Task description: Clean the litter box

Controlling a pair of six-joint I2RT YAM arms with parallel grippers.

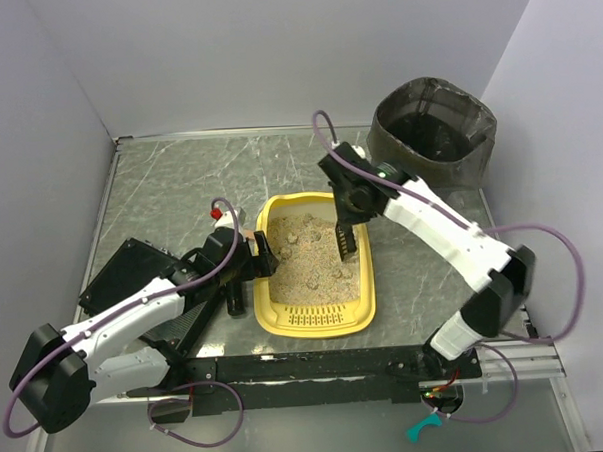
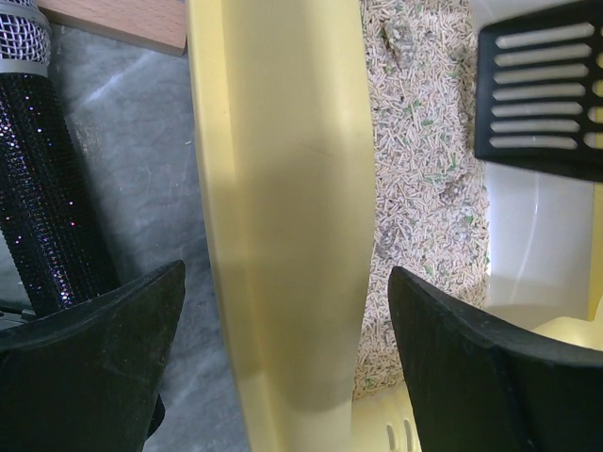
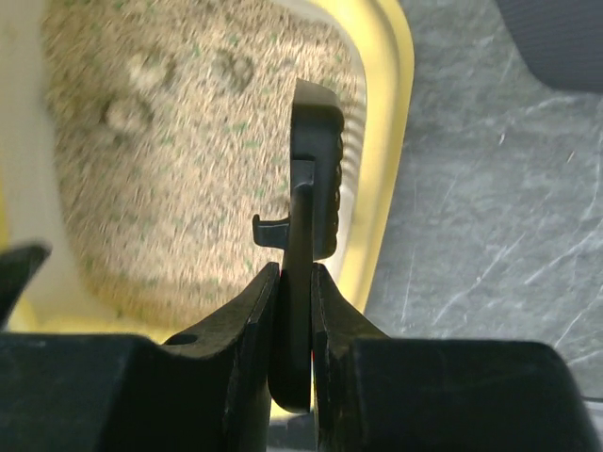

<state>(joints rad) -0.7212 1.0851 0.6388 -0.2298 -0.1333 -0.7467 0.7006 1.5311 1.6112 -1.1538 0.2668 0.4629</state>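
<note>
The yellow litter box (image 1: pixel 316 325) sits mid-table, with beige litter and several clumps (image 1: pixel 294 233) inside and its slotted grille at the near end. My left gripper (image 1: pixel 258 258) is open and straddles the box's left rim (image 2: pixel 283 188), one finger outside and one over the litter (image 2: pixel 424 141), with a gap on each side. My right gripper (image 1: pixel 344 222) is shut on the handle of a black slotted scoop (image 1: pixel 344 246). The scoop hangs blade down over the litter by the right wall. It also shows in the left wrist view (image 2: pixel 542 89) and the right wrist view (image 3: pixel 316 179).
A dark grey round bin (image 1: pixel 432 130) with a bag liner stands at the back right. A black flat pad (image 1: pixel 123 274) lies left of the box under my left arm. A black glittery handle (image 2: pixel 47 207) and a wooden piece (image 2: pixel 113 19) lie beside the box's left rim.
</note>
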